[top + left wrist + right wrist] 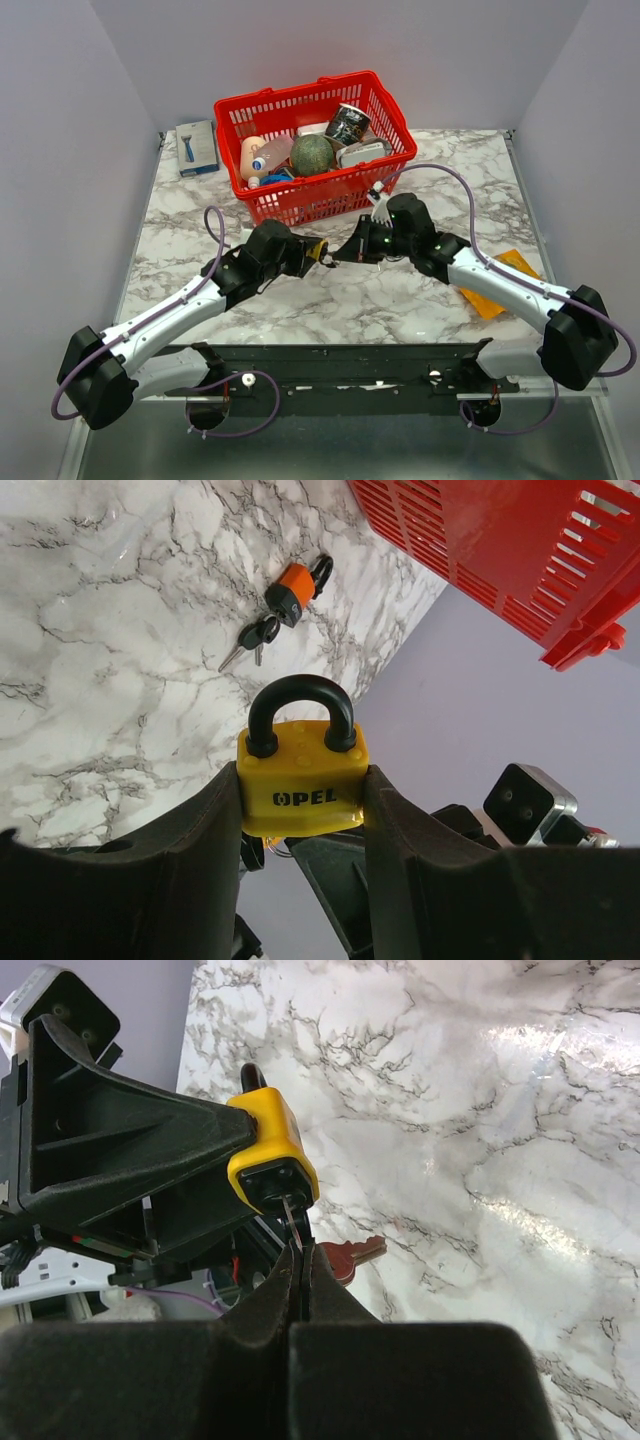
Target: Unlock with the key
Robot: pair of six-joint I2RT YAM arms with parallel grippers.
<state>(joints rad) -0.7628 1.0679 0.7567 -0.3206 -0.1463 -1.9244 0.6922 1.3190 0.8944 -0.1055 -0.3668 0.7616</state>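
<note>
Risk noted: were the key [293,1222] driven off-axis, its blade could be bent, or the yellow padlock [303,775] shoved from its clamp; yellow padlock, one, was clamped in the left gripper [316,251], keyhole faced toward the right gripper [300,1260]; key, one, was pinched there, tip at the keyhole; orange padlock [295,585], one, was seen on the marble [100,680] beside loose keys [255,638].

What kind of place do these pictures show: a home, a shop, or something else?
Probably a robot test bench in a laboratory: plain grey walls box in a marble-pattern table, and a red basket holds mixed practice items.
</note>
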